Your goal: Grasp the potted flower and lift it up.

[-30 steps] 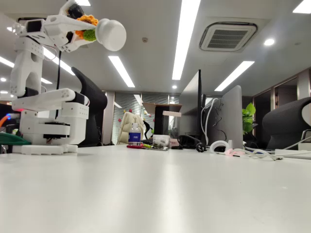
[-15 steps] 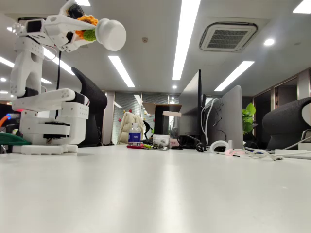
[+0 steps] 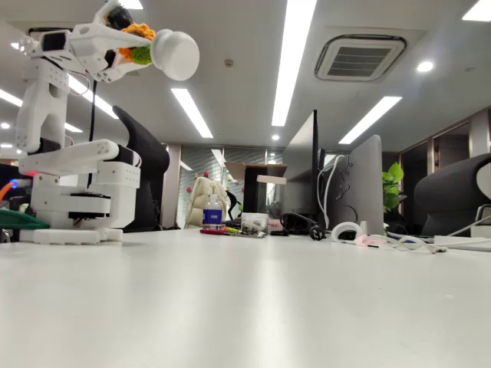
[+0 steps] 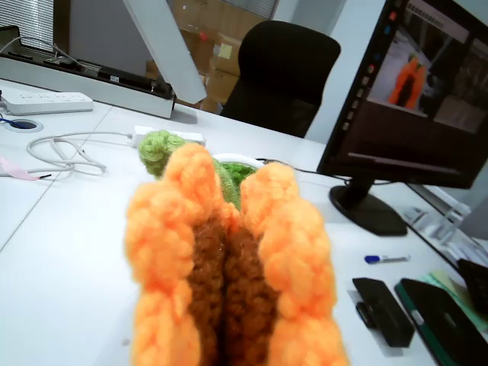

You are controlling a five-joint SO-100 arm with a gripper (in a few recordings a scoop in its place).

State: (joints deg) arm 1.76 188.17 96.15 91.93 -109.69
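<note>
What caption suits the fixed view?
White robot gripper holds the potted flower tipped sideways, high above the table.

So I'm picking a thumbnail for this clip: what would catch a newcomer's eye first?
In the fixed view, the potted flower held high above the table at the upper left, tipped sideways in the white gripper with its round white pot pointing right. In the wrist view, the orange petals and brown centre loom large at the bottom, squeezed into a fold. Behind, bright ceiling light strips run across the office.
</note>
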